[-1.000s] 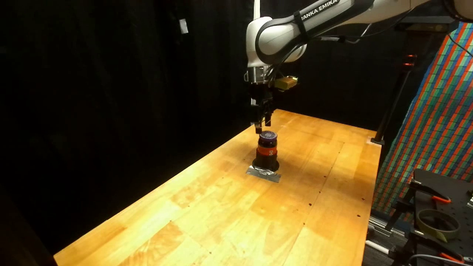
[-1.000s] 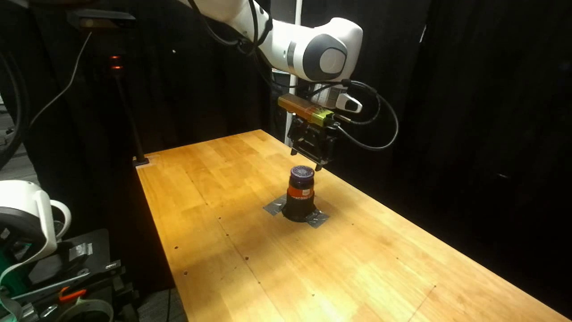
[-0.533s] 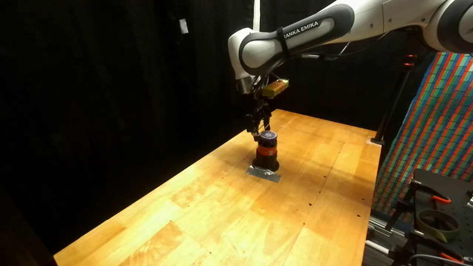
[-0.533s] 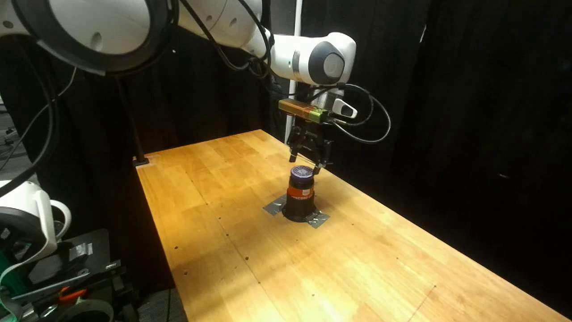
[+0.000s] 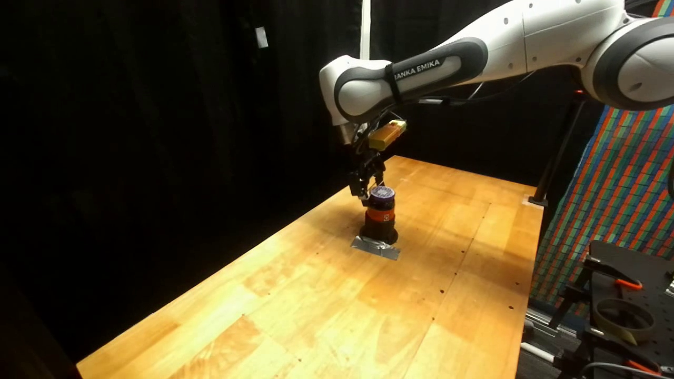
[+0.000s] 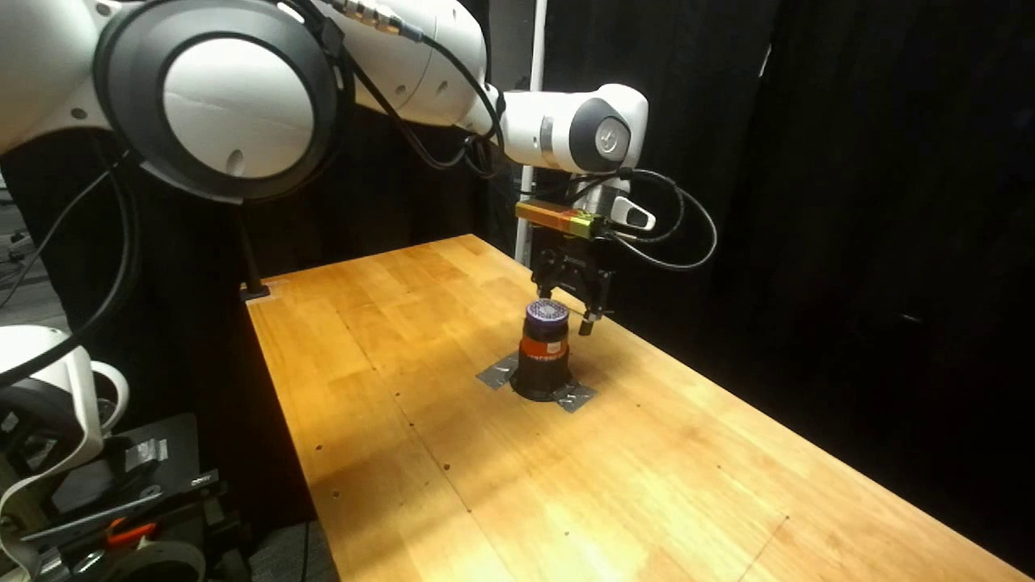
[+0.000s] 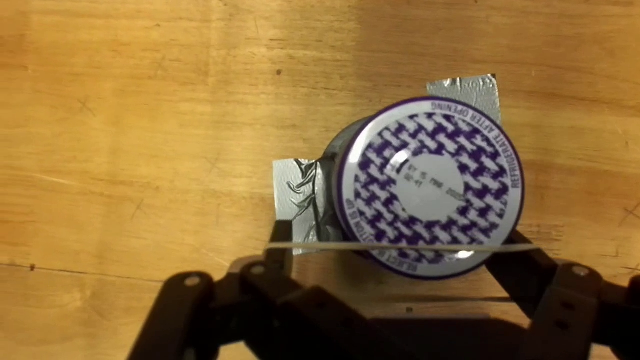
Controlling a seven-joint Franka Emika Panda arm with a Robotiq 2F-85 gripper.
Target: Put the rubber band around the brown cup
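Note:
The brown cup [image 5: 380,217] is a dark cylinder with an orange-red stripe, standing upright on the wooden table. It also shows in an exterior view [image 6: 543,347]. From above, its purple-and-white lid fills the right of the wrist view [image 7: 430,187]. My gripper [image 7: 401,235] is open, with its fingers spread on either side of the lid's lower edge. In both exterior views the gripper [image 5: 373,191] [image 6: 565,312] is beside the top of the cup. The thin pale rubber band [image 7: 320,246] is stretched between the two fingers and crosses over the lid in the wrist view.
Grey tape strips [image 7: 295,195] stick out at the cup's base onto the wooden table [image 6: 647,453]. A black pole [image 6: 252,279] stands at the table's far corner. A side cart with a tape roll [image 5: 624,320] is beside the table. Dark curtains hang behind.
My gripper has come down beside the cup's top. In the last half second it shifted slightly down and sideways. The cup has not moved.

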